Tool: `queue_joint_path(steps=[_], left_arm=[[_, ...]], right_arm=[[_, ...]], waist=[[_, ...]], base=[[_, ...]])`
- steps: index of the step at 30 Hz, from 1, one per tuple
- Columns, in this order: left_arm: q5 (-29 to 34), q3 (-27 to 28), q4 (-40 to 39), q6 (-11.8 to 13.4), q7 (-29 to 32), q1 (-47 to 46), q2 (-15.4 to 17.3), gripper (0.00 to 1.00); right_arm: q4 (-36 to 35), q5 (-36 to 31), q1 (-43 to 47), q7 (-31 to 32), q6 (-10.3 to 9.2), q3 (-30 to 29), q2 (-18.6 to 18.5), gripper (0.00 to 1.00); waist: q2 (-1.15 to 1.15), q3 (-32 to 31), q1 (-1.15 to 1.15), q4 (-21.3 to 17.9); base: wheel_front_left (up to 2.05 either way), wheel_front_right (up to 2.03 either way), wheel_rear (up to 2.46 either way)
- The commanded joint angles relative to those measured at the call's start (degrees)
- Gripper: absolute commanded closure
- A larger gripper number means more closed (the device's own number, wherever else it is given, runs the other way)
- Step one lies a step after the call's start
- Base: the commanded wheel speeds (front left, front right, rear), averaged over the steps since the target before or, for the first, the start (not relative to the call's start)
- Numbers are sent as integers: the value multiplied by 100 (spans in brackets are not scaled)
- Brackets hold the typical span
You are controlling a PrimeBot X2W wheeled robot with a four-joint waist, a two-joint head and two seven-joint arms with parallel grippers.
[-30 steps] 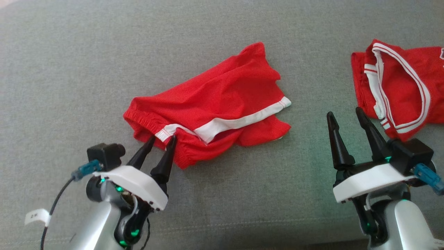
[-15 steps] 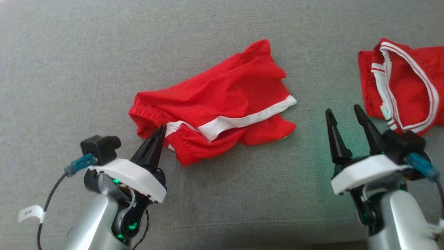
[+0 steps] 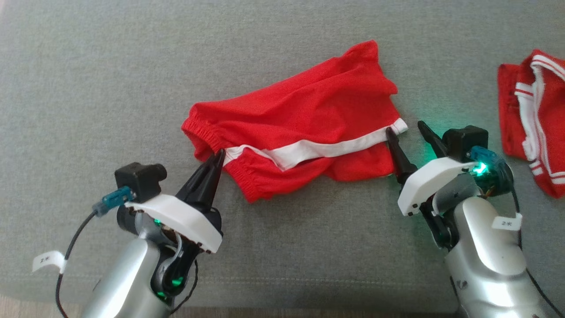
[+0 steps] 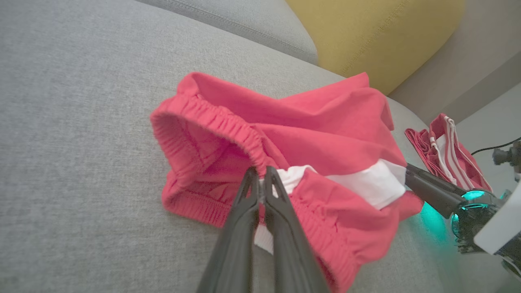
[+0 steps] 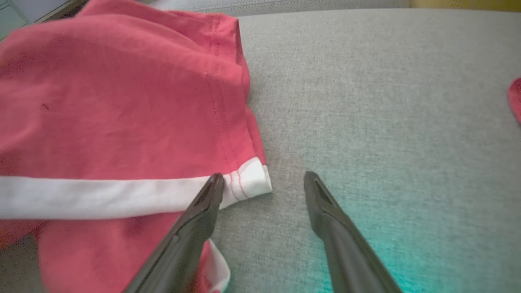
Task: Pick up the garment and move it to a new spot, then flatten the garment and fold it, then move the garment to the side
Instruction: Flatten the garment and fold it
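Observation:
The garment (image 3: 304,119) is a pair of red shorts with a white side stripe, lying crumpled on the grey sofa seat (image 3: 110,79). My left gripper (image 3: 219,154) is shut on the garment's elastic waistband, where the white stripe ends; the left wrist view shows the garment (image 4: 309,134) with the left gripper (image 4: 260,173) pinching that band. My right gripper (image 3: 407,129) stands open at the garment's right end, one finger over the white hem corner, the other beyond it. In the right wrist view the right gripper (image 5: 264,179) straddles the corner of the garment (image 5: 122,106), fingers apart.
A second red piece of clothing with white trim (image 3: 529,119) lies at the right edge of the seat, also seen in the left wrist view as a red bundle (image 4: 439,150). A yellow cushion (image 4: 374,32) stands behind the seat. The sofa's front edge (image 3: 282,304) runs below both arms.
My left gripper has shut on the waistband. My right arm has moved left and forward to the garment's hem corner, still open. The camera has shifted, sliding the scene rightward.

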Motion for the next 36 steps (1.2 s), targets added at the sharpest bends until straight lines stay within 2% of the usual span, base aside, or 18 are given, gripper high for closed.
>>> queue_joint_path(steps=[1,2,3,7,11,17,25,31,36], left_arm=[[30,168,-127,-53,-85,-216,80,100],[31,162,-112,-59,-99,-220,83,100],[33,158,-101,-63,-113,-220,86,100],[77,190,-117,-36,-196,-206,161,100],[165,256,-274,55,-242,-184,303,100],[346,363,-867,167,-124,-308,644,100],[518,594,-1811,295,101,-802,987,100],[650,751,-2678,448,316,-1312,1108,100],[684,876,-3212,546,494,-1598,1195,100]], right_arm=[[-8,5,-148,-117,-4,147,0,0],[96,28,-179,-132,-4,163,0,43],[175,49,-199,-149,-4,178,0,100],[188,149,-214,-341,-4,231,-14,100],[-219,241,-157,-501,-4,246,-65,100],[-1505,346,-136,-498,-4,9,-130,100],[-3147,355,-309,-175,-4,-376,-117,100],[-4425,255,-503,189,-4,-635,-79,100],[-5195,182,-690,483,-4,-841,-64,100]], waist=[[0,26,0,37],[0,28,0,45],[0,27,0,52],[0,-9,0,44],[0,-111,0,-8],[0,-349,0,-102],[0,-694,0,-135],[0,-979,0,-130],[0,-1155,0,-164]], base=[[0,0,0],[0,0,0],[0,0,0],[0,0,0],[0,0,0],[0,0,0],[0,0,0],[0,0,0],[0,0,0]])
